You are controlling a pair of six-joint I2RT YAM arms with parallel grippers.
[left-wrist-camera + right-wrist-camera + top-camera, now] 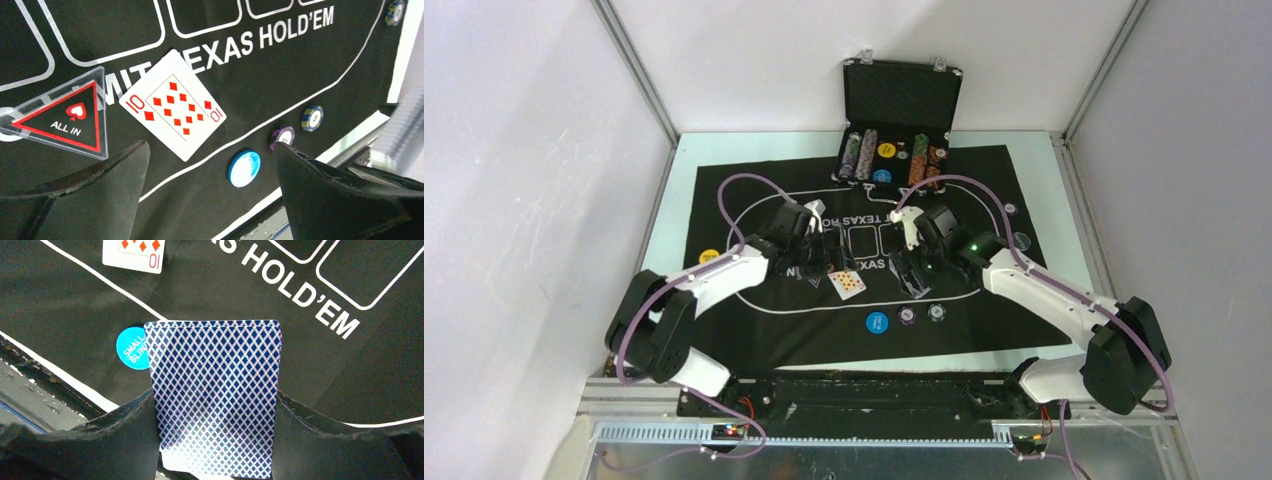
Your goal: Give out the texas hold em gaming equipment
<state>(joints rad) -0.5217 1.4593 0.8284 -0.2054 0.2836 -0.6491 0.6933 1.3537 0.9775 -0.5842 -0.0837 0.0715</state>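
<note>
**One card down, most of the set not yet handed out**

The left gripper [211, 150] stood spread wide with nothing between its fingers. Just beyond its fingertips, toward the left finger, a ten of diamonds [172, 105] lay face up and flat on the black mat [300, 60], skewed against the lettering. I judged it already dealt. A clear ALL IN triangle [65, 117] sat beyond the left finger, just beside that card but apart from it. A Small Blind button [244, 168] lay between the fingers, nearer the right one. A purple chip [283, 136] lay at the right fingertip, and a blue-and-yellow chip [312, 118] lay just past it.

The right gripper [215, 400] was clamped on a blue-backed card [215, 365] by its long edges, back toward the camera. The card stood out well past the fingertips. Whether it was one card or a stack, I could not tell.

From above, a yellow button [709, 257] sat well out to the left of the left gripper. The open case [902, 95] lay beyond both grippers, with rows of chips [864, 152] racked inside. By my reading the job was at an early-to-middle stage: a few pieces were placed, while further cards and most chips were left to hand out.

The dealt card had a white face and red pips. The held card's back showed a blue diamond lattice with a thin pale border, washed by glare near the fingers.
</note>
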